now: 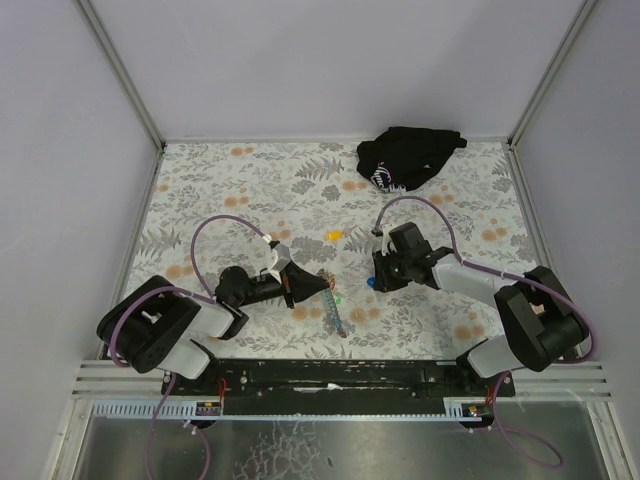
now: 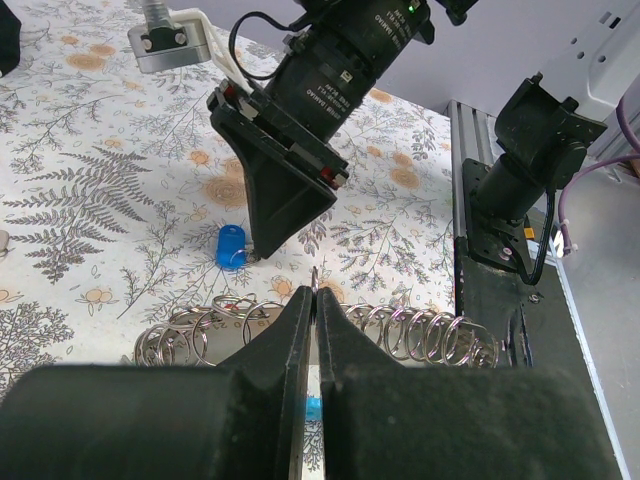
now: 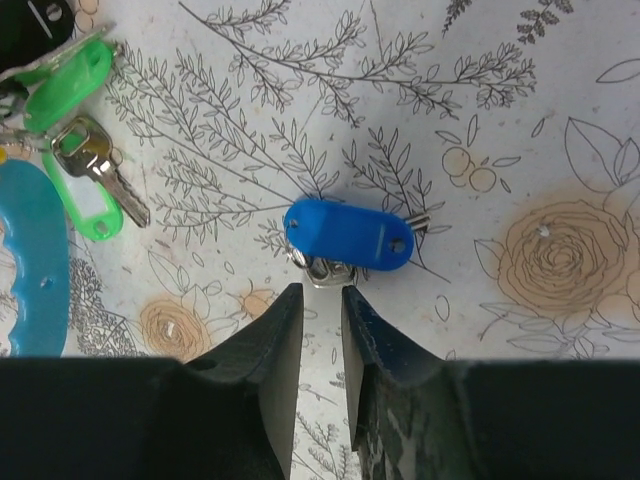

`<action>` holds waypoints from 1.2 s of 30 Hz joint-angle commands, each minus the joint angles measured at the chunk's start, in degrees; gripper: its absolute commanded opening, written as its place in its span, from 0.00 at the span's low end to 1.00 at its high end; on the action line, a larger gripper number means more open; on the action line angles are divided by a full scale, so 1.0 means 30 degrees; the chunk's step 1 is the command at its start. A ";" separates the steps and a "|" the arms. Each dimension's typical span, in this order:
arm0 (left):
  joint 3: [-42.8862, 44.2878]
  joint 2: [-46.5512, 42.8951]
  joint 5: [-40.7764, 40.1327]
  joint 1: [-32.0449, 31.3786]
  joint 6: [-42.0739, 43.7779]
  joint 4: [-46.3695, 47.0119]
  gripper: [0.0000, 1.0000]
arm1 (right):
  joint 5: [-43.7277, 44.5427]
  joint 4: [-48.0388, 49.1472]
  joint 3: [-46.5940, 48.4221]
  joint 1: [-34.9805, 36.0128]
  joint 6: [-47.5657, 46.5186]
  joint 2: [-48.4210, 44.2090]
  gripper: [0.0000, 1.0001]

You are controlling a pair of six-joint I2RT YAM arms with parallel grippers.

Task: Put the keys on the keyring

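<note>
The keys (image 3: 348, 237) lie flat on the flowered table, a silvery key head (image 3: 322, 268) poking out from under a bright blue tag. My right gripper (image 3: 320, 290) hovers right in front of that key head, its jaws a narrow gap apart with nothing between them. In the top view the blue tag (image 1: 371, 284) shows at the right gripper's (image 1: 379, 279) tip. My left gripper (image 2: 314, 292) is shut on the keyring (image 2: 314, 272), whose thin metal edge sticks out above the fingertips. The left gripper (image 1: 305, 287) sits beside the lanyard strap (image 1: 331, 312).
A row of linked metal rings (image 2: 420, 335) lies behind the left fingers. Green tags (image 3: 70, 70) with a silver key (image 3: 100, 165) and a light-blue plastic piece (image 3: 30, 260) lie left of the right gripper. A black cloth bundle (image 1: 408, 157) sits at the back; a small orange item (image 1: 334, 236) lies mid-table.
</note>
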 commanded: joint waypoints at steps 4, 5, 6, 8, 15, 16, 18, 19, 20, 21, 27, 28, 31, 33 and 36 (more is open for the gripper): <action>0.0524 -0.0079 -0.0001 0.0020 0.0378 0.0599 0.00 | 0.0156 -0.1700 0.1505 0.0029 -0.1886 -0.1260 0.32; 0.0494 -0.0155 -0.0023 0.0000 0.0403 0.0535 0.00 | 0.0089 -0.1651 0.1601 0.0056 -0.2091 -0.1195 0.32; 0.0464 -0.0194 -0.0044 0.0023 0.0439 0.0478 0.00 | -0.0029 -0.1604 0.1708 0.0059 -0.2233 -0.1092 0.32; 0.0459 -0.0255 -0.0071 0.0023 0.0477 0.0382 0.00 | -0.0172 -0.1478 0.2003 0.0206 -0.2579 -0.0837 0.33; 0.0388 -0.0343 -0.0059 0.0010 0.0507 0.0373 0.00 | 0.0493 -0.0487 0.2261 0.1013 -0.2875 -0.0091 0.35; 0.0374 -0.0375 -0.0081 0.0010 0.0547 0.0359 0.00 | 0.0522 -0.0555 0.2344 0.1105 -0.2933 0.0055 0.35; 0.0389 -0.0382 -0.0096 0.0010 0.0543 0.0347 0.00 | 0.0724 -0.0586 0.2427 0.1244 -0.2973 0.0211 0.34; 0.0400 -0.0351 -0.0115 0.0010 0.0537 0.0315 0.00 | 0.0816 -0.0629 0.2489 0.1259 -0.2966 0.0293 0.33; 0.0401 -0.0369 -0.0092 0.0010 0.0536 0.0323 0.00 | 0.0930 -0.0741 0.2570 0.1272 -0.2936 0.0380 0.33; 0.0401 -0.0349 -0.0067 0.0010 0.0536 0.0312 0.00 | 0.1006 -0.0875 0.2672 0.1273 -0.2910 0.0493 0.32; 0.0402 -0.0429 -0.0040 0.0008 0.0537 0.0254 0.00 | 0.0818 -0.1234 0.2865 0.1362 -0.2663 0.0908 0.29; 0.0423 -0.0423 -0.0042 0.0009 0.0536 0.0260 0.00 | 0.0817 -0.1322 0.2917 0.1362 -0.2609 0.0980 0.28; 0.0432 -0.0410 0.0001 0.0017 0.0508 0.0254 0.00 | 0.0830 -0.1550 0.3035 0.1376 -0.2556 0.1262 0.28; 0.0431 -0.0441 -0.0002 0.0009 0.0507 0.0261 0.00 | 0.0949 -0.1700 0.3114 0.1391 -0.2481 0.1384 0.27; 0.0440 -0.0422 -0.0005 0.0010 0.0507 0.0241 0.00 | 0.0978 -0.1962 0.3246 0.1418 -0.2476 0.1572 0.27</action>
